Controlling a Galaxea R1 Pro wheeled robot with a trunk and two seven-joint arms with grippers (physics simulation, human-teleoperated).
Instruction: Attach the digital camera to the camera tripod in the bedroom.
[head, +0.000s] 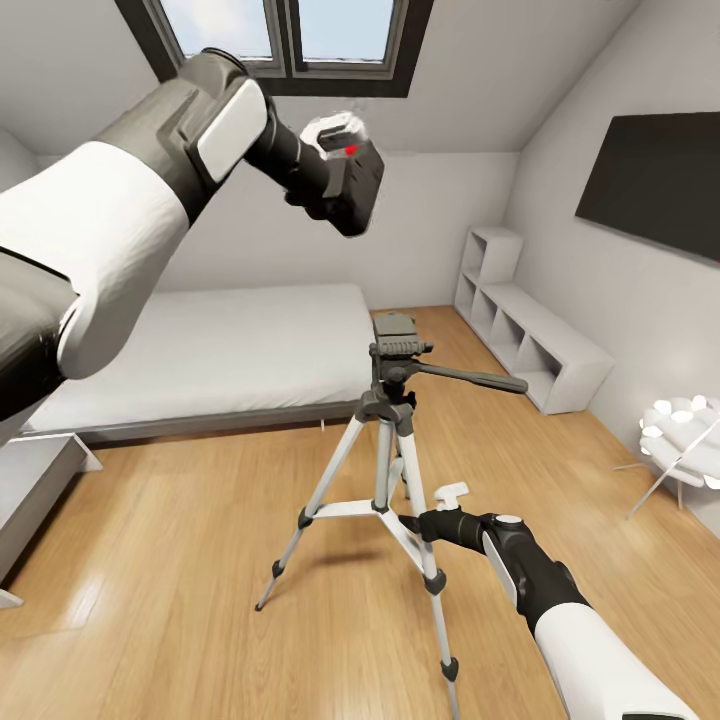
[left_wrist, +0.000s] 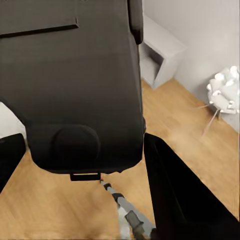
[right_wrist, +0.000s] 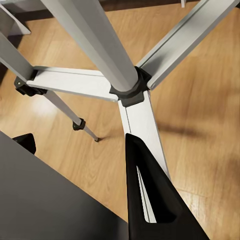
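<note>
Two arms: left fingers (head: 345, 190) pinch small black compact camera (head: 352, 180) well above silver three-legged tripod's (head: 385, 470) black head; right fingers (head: 425, 520) spread by its brace

Bright, even daylight comes from the skylight (head: 290, 35), the tripod (head: 395, 450) throws only a faint soft shadow on the glossy wood floor (head: 180, 610), and the head view stretches wide at the edges while close wrist shots look soft.

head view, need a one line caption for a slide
Left gripper holds the digital camera above the camera tripod; right gripper at a tripod leg.
</note>
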